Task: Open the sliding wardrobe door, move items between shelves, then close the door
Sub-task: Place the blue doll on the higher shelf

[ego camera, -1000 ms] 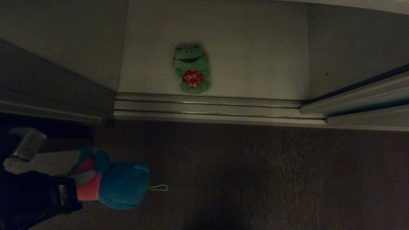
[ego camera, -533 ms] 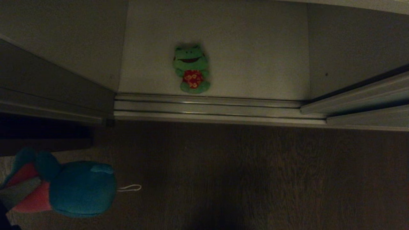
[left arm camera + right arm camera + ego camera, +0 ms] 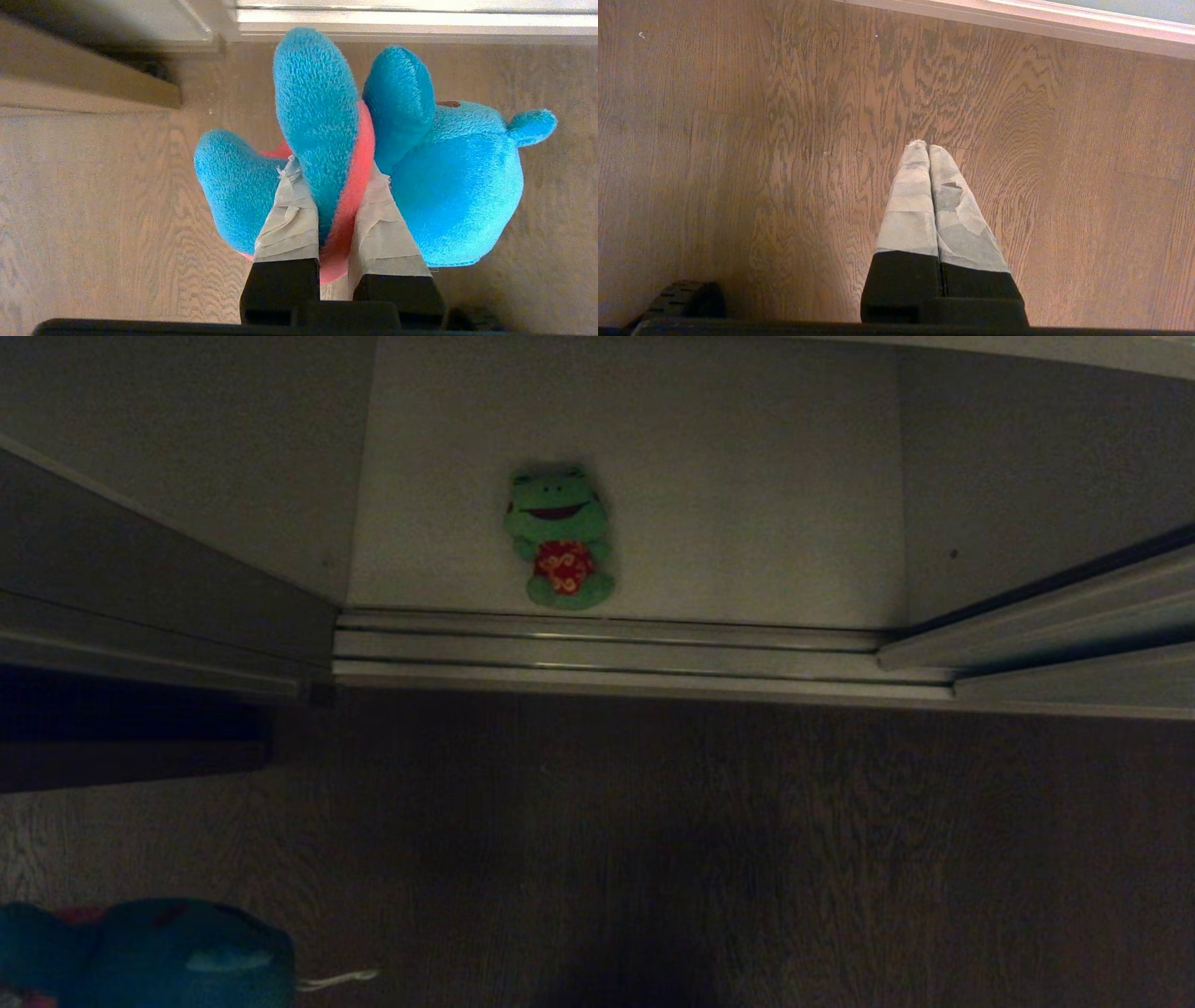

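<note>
The blue toy with the pink top [image 3: 458, 186] hangs over the wood floor, held by my left gripper [image 3: 332, 164], which is shut on its pink middle between the taped fingers [image 3: 289, 219]. In the head view only part of the blue toy [image 3: 159, 957] shows, in the lower left corner; the gripper itself is out of that view. The green frog [image 3: 560, 537] lies on its back on the white shelf [image 3: 747, 476] inside the open wardrobe. The sliding wardrobe door [image 3: 1074, 611] stands pushed aside at the right. My right gripper [image 3: 924, 147] is shut and empty above the floor.
Metal door tracks [image 3: 607, 653] run along the wardrobe's front edge, just before the frog. A grey panel [image 3: 140, 588] bounds the opening on the left. Dark wood floor [image 3: 700, 849] lies in front. A pale baseboard [image 3: 1041, 21] shows in the right wrist view.
The blue toy has travelled left and down to the lower left corner of the head view, and the left arm has dropped out of that view. The frog has not moved.
</note>
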You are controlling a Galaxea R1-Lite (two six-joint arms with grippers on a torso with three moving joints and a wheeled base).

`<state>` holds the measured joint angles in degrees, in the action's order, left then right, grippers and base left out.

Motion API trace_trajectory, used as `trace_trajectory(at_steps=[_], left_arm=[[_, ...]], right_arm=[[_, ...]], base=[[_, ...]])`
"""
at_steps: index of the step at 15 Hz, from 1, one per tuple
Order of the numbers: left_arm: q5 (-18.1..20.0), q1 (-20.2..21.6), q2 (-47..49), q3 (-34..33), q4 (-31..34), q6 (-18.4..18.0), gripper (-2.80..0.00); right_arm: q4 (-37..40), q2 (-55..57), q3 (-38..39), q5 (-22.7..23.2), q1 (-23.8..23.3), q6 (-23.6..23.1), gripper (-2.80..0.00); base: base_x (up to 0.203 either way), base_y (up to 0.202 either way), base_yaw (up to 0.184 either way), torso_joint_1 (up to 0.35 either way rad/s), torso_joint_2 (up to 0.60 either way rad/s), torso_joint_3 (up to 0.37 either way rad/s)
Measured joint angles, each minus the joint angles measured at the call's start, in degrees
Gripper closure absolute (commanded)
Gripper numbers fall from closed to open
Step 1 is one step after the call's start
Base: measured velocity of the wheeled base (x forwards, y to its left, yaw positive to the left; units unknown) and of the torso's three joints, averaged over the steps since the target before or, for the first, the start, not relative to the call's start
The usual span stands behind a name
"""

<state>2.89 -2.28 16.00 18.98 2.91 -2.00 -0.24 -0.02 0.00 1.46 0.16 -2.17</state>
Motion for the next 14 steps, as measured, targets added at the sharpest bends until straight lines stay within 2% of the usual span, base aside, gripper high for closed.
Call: trace_trajectory(at_steps=[7,10,14], left_arm=[[1.2,1.9,-14.3,-14.3,0.0,-1.9,0.00],[0.9,2.0,-15.7,-16.2,-0.8,-2.0,0.00],[0.7,2.0,-16.2,-16.6,-1.0,-1.5,0.00]], right_arm=[[0.0,0.0,0.0,0.0,0.0,0.0,0.00],[0.0,0.0,0.0,0.0,0.0,0.0,0.00],[0.0,0.0,0.0,0.0,0.0,0.0,0.00]], base=[[0.000,0.000,0.000,0.000,0.00,0.000],[0.000,0.000,0.000,0.000,0.00,0.021],[0.000,0.000,0.000,0.002,0.00,0.165]])
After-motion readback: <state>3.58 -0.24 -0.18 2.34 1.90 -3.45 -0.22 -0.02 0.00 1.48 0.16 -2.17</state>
